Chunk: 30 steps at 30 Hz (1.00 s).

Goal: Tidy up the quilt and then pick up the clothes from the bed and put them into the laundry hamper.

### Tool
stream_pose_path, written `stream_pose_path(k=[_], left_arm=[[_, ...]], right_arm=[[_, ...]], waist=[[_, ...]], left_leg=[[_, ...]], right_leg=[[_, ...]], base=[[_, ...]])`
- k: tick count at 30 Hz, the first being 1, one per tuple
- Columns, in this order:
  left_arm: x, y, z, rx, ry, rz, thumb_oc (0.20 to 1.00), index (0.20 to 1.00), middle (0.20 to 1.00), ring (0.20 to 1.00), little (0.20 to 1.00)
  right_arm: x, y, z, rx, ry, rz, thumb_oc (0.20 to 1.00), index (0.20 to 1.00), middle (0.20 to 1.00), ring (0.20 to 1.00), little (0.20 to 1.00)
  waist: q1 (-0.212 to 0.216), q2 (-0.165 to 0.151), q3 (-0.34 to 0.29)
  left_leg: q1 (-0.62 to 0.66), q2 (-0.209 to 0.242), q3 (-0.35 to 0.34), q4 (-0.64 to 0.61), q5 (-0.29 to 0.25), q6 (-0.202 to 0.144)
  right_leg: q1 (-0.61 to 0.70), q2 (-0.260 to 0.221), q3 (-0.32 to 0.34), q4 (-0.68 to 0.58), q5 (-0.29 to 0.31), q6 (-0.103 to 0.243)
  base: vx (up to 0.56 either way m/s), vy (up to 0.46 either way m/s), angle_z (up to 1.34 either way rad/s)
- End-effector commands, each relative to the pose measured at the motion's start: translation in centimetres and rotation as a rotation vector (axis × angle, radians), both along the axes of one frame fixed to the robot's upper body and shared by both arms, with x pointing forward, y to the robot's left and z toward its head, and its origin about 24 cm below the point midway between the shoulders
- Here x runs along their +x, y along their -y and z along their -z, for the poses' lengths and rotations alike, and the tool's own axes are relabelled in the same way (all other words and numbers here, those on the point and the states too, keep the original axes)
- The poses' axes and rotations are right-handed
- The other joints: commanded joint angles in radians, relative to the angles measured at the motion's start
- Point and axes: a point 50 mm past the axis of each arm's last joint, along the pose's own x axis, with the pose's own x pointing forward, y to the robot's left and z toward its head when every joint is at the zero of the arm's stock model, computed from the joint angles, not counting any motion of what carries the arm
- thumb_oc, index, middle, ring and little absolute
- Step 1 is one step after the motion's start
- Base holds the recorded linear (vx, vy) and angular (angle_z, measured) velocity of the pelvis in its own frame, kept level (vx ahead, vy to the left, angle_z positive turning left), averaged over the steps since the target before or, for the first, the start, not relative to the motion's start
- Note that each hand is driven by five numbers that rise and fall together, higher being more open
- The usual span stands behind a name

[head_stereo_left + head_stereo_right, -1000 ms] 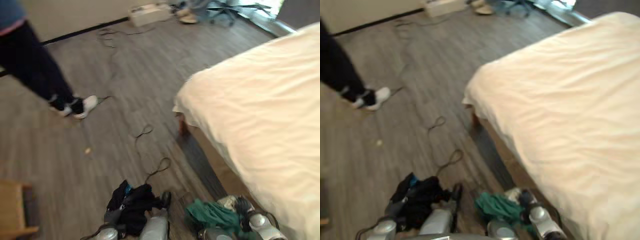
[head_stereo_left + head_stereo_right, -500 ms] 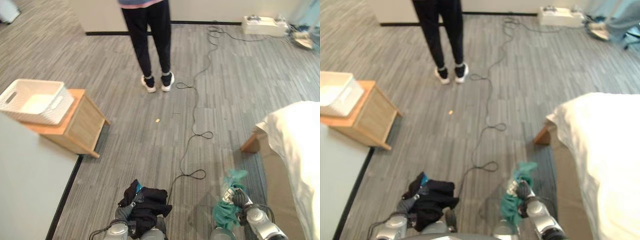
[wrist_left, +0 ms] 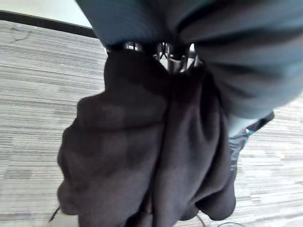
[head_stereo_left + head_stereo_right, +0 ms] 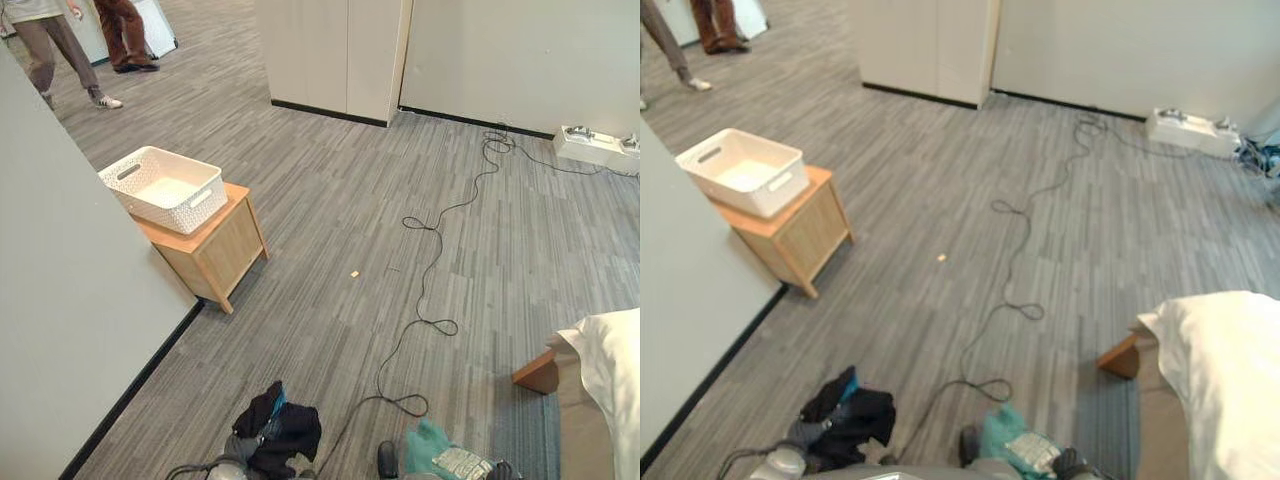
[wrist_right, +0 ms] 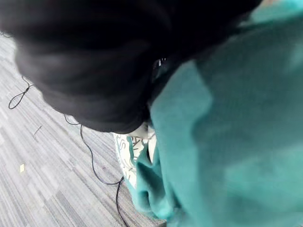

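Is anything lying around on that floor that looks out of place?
Yes: a long black cable snakes in loops across the grey floor from the white box by the wall, and a small pale scrap lies near the wooden side table.

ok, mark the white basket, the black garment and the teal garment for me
white basket (image 4: pixel 205 197), left eye view, near side wall.
black garment (image 4: pixel 285 432), left eye view, middle of the bundle.
teal garment (image 4: pixel 998 432), right eye view, bare fold left of the printed patch.
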Motion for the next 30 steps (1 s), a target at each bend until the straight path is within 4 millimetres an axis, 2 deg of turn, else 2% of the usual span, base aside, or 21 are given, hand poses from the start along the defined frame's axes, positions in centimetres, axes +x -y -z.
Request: stream_pose_path(k=[1,2,5,8,11,13,15,16,17,18,19,20,21,22,23,25,26,27,28,29,30], left_arm=[[5.5,0.3,-2.1,0.000,0.186,0.035,0.200,0.200,0.200,0.200,0.200],[5.6,0.3,-2.2,0.001,0.199,0.034,0.200,0.200,0.200,0.200,0.200],[5.6,0.3,-2.3,-0.002,0.207,0.025,0.200,0.200,0.200,0.200,0.200],[4.8,0.3,-2.0,-0.012,0.196,0.008,0.200,0.200,0.200,0.200,0.200],[4.2,0.1,-1.9,-0.024,0.198,-0.015,0.200,0.200,0.200,0.200,0.200],[3.8,-0.1,-1.8,-0.020,0.186,-0.019,0.200,0.200,0.200,0.200,0.200],[3.5,-0.4,-1.7,-0.019,0.172,-0.027,0.200,0.200,0.200,0.200,0.200],[3.3,-0.5,-1.6,-0.012,0.157,-0.024,0.200,0.200,0.200,0.200,0.200],[3.3,-0.5,-1.6,-0.013,0.157,-0.024,0.200,0.200,0.200,0.200,0.200],[3.6,-0.4,-1.6,-0.008,0.144,0.010,0.200,0.200,0.200,0.200,0.200],[3.8,-0.3,-1.7,-0.005,0.150,0.019,0.200,0.200,0.200,0.200,0.200],[3.8,-0.3,-1.7,-0.005,0.150,0.019,0.200,0.200,0.200,0.200,0.200],[4.2,-0.3,-1.9,-0.002,0.162,0.025,0.200,0.200,0.200,0.200,0.200],[5.6,0.0,-2.5,0.003,0.205,0.057,0.200,0.200,0.200,0.200,0.200],[6.4,0.2,-2.9,0.004,0.231,0.079,0.200,0.200,0.200,0.200,0.200],[6.4,0.2,-2.9,0.004,0.231,0.079,0.200,0.200,0.200,0.200,0.200],[7.9,0.4,-3.7,0.012,0.278,0.107,0.200,0.200,0.200,0.200,0.200],[8.8,0.4,-4.2,0.021,0.300,0.128,0.200,0.200,0.200,0.200,0.200],[8.7,0.4,-4.1,0.021,0.299,0.129,0.200,0.200,0.200,0.200,0.200],[9.1,0.4,-4.3,0.024,0.302,0.132,0.200,0.200,0.200,0.200,0.200],[8.4,0.2,-3.8,0.038,0.267,0.148,0.200,0.200,0.200,0.200,0.200]], right_arm=[[5.1,3.1,-3.2,-0.095,0.229,-0.014,0.200,0.200,0.200,0.200,0.200],[5.1,3.3,-3.3,-0.098,0.238,-0.012,0.200,0.200,0.200,0.200,0.200],[5.6,3.5,-3.8,-0.102,0.263,-0.016,0.200,0.200,0.200,0.200,0.200],[6.2,3.9,-4.3,-0.113,0.289,-0.017,0.200,0.200,0.200,0.200,0.200],[6.8,4.1,-4.7,-0.129,0.307,-0.038,0.200,0.200,0.200,0.200,0.200],[6.8,3.8,-4.5,-0.122,0.303,-0.039,0.200,0.200,0.200,0.200,0.200],[6.7,3.5,-4.4,-0.114,0.295,-0.053,0.200,0.200,0.200,0.200,0.200],[6.1,2.9,-3.8,-0.107,0.271,-0.058,0.200,0.200,0.200,0.200,0.200],[6.1,3.0,-3.8,-0.107,0.271,-0.058,0.200,0.200,0.200,0.200,0.200],[5.6,2.8,-3.3,-0.104,0.231,-0.063,0.200,0.200,0.200,0.200,0.200],[5.6,2.6,-3.3,-0.104,0.230,-0.074,0.200,0.200,0.200,0.200,0.200],[5.7,2.6,-3.3,-0.105,0.230,-0.074,0.200,0.200,0.200,0.200,0.200],[5.8,2.5,-3.4,-0.103,0.237,-0.083,0.200,0.200,0.200,0.200,0.200],[6.1,2.4,-3.5,-0.103,0.249,-0.081,0.200,0.200,0.200,0.200,0.200],[6.1,2.4,-3.5,-0.101,0.256,-0.077,0.200,0.200,0.200,0.200,0.200],[6.2,2.4,-3.5,-0.102,0.256,-0.077,0.200,0.200,0.200,0.200,0.200],[6.1,2.5,-3.7,-0.095,0.275,-0.051,0.200,0.200,0.200,0.200,0.200],[5.9,2.8,-3.7,-0.100,0.280,-0.027,0.200,0.200,0.200,0.200,0.200],[5.8,2.8,-3.7,-0.100,0.280,-0.026,0.200,0.200,0.200,0.200,0.200],[5.6,3.1,-3.7,-0.110,0.273,-0.014,0.200,0.200,0.200,0.200,0.200],[5.3,3.3,-3.5,-0.115,0.249,-0.008,0.200,0.200,0.200,0.200,0.200]], waist=[[0.035,-0.020,0.144],[0.037,-0.024,0.148],[0.043,-0.024,0.146],[0.063,-0.008,0.126],[0.088,0.027,0.105],[0.093,0.024,0.101],[0.095,0.019,0.090],[0.096,-0.010,0.076],[0.098,-0.007,0.073],[0.086,-0.021,0.090],[0.066,-0.006,0.111],[0.068,-0.003,0.109],[0.052,0.017,0.121],[0.007,0.050,0.145],[-0.017,0.058,0.154],[-0.017,0.060,0.153],[-0.052,0.062,0.163],[-0.076,0.051,0.156],[-0.082,0.055,0.161],[-0.092,0.054,0.161],[-0.109,0.050,0.149]], left_leg=[[-0.247,-0.032,-0.084,0.474,0.107,-0.039],[-0.280,-0.021,-0.067,0.531,0.111,-0.030],[-0.323,-0.026,-0.028,0.537,0.090,-0.019],[-0.340,-0.053,0.030,0.365,0.055,-0.004],[-0.350,-0.056,0.088,0.070,0.127,-0.014],[-0.364,-0.046,0.136,0.054,0.143,-0.010],[-0.346,-0.050,0.146,0.038,0.146,0.002],[-0.333,-0.080,0.129,0.052,0.147,0.037],[-0.337,-0.075,0.129,0.053,0.148,0.037],[-0.281,-0.110,0.107,0.047,0.111,0.070],[-0.230,-0.105,0.094,0.028,0.100,0.080],[-0.233,-0.101,0.096,0.028,0.101,0.079],[-0.187,-0.090,0.083,0.004,0.095,0.086],[-0.103,-0.086,0.036,-0.034,0.076,0.095],[-0.072,-0.089,0.007,-0.035,0.063,0.096],[-0.074,-0.086,0.007,-0.035,0.063,0.095],[-0.027,-0.103,-0.048,-0.035,0.039,0.087],[0.009,-0.120,-0.079,-0.034,-0.002,0.069],[0.017,-0.116,-0.086,-0.034,-0.005,0.069],[0.041,-0.119,-0.101,-0.035,-0.031,0.061],[0.097,-0.124,-0.114,-0.035,-0.085,0.046]], right_leg=[[0.120,-0.044,0.000,0.088,-0.235,0.062],[0.133,-0.049,-0.006,0.085,-0.240,0.055],[0.171,-0.056,-0.008,0.066,-0.253,0.053],[0.221,-0.059,0.008,0.025,-0.279,0.067],[0.293,-0.052,0.008,0.000,-0.329,0.088],[0.326,-0.061,0.000,0.019,-0.361,0.097],[0.324,-0.063,-0.001,0.045,-0.367,0.104],[0.304,-0.077,0.003,0.200,-0.334,0.135],[0.299,-0.073,0.005,0.200,-0.331,0.134],[0.192,-0.094,0.015,0.477,-0.166,0.217],[0.115,-0.089,0.022,0.633,-0.086,0.224],[0.111,-0.085,0.024,0.632,-0.082,0.223],[0.050,-0.069,0.021,0.736,-0.058,0.221],[-0.081,-0.017,0.011,0.862,-0.133,0.181],[-0.127,0.018,0.018,0.839,-0.169,0.163],[-0.127,0.021,0.017,0.835,-0.166,0.162],[-0.182,0.066,0.042,0.674,-0.217,0.143],[-0.168,0.032,0.059,0.350,-0.226,0.135],[-0.151,0.032,0.052,0.334,-0.223,0.135],[-0.165,0.007,0.055,0.194,-0.195,0.140],[-0.213,-0.032,0.055,0.062,-0.123,0.178]], base=[[0.12,-0.155,-0.30],[0.12,-0.154,-0.07],[0.28,-0.020,-0.08],[0.31,0.070,-0.28],[0.52,0.164,-0.33],[0.61,0.170,-0.07],[0.57,0.159,-0.16],[0.41,0.106,-0.17],[0.71,0.233,-0.12],[0.43,0.213,0.02],[0.44,0.214,0.03],[0.29,0.158,0.26],[0.51,0.187,0.35],[0.72,0.216,0.41],[0.56,0.145,0.31],[0.29,0.020,0.92],[0.75,0.002,1.15],[0.76,0.008,0.88],[0.61,-0.009,1.06],[0.64,-0.029,1.26],[0.87,-0.062,1.00]])
